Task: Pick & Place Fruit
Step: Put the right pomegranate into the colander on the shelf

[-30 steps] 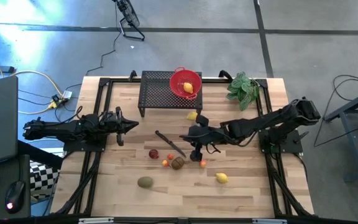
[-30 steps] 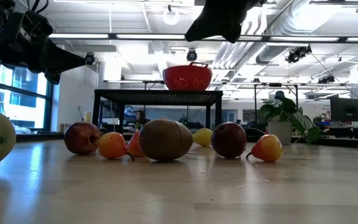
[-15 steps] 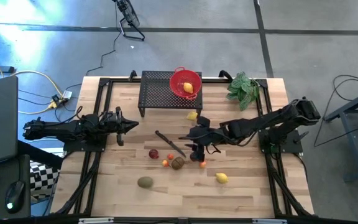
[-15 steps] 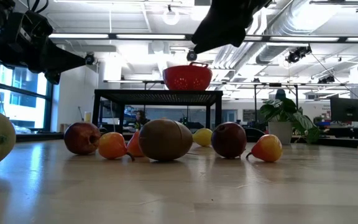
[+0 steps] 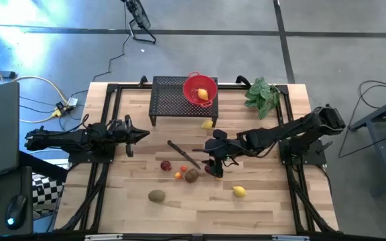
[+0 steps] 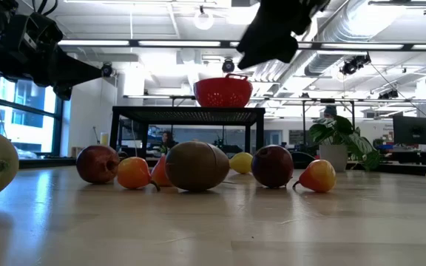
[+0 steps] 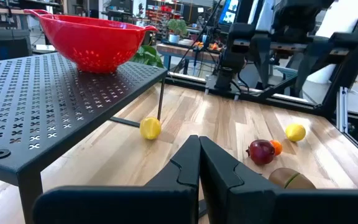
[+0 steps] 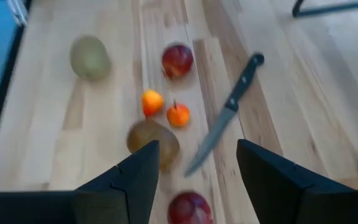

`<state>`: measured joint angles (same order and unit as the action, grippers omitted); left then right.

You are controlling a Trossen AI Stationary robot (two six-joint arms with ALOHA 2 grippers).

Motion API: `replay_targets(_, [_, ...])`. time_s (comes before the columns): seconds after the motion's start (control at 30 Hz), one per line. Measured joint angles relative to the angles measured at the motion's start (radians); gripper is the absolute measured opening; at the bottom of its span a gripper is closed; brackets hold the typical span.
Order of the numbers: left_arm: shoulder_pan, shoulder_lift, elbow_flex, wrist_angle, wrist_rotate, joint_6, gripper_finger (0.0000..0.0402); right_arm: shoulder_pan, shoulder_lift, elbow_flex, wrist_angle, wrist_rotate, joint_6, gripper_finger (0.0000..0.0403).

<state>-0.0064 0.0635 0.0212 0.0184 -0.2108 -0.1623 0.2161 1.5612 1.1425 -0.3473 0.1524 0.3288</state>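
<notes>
No brand, label or legible writing shows on any item. Fruit counted on the light wooden table [image 5: 260, 201]: two yellow lemons [image 5: 239, 191], a third lemon lying inside the red perforated colander [image 5: 194, 92] on the black perforated metal stand [image 5: 169, 100]; two dark red round fruits [image 5: 165, 165]; two small orange fruits [image 5: 178, 175], with a third beside the red fruit in the low view; two brown-green kiwis [image 5: 156, 196]. One dark-handled knife [image 5: 183, 154] and one green leafy bunch [image 5: 261, 96] lie apart from them. The right gripper [image 5: 214, 167] hangs over the central cluster, fingers [image 8: 138, 177] spread, holding nothing. The left gripper [image 7: 199, 165] waits at the table's left, fingers pressed together.
</notes>
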Motion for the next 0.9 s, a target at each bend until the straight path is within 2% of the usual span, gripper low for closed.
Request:
replay_targets(0.23, [0.000, 0.000, 0.000, 0.000, 0.000, 0.000, 0.0000, 0.000, 0.026, 0.000, -0.033, -0.005, -0.011, 0.0208])
replay_targets(0.5, [0.000, 0.000, 0.000, 0.000, 0.000, 0.000, 0.0000, 0.000, 0.105, 0.000, -0.052, -0.129, -0.012, 0.0206])
replay_targets(0.9, [0.000, 0.000, 0.000, 0.000, -0.001, 0.002, 0.0000, 0.000, 0.126, 0.001, -0.065, -0.125, -0.012, 0.0200])
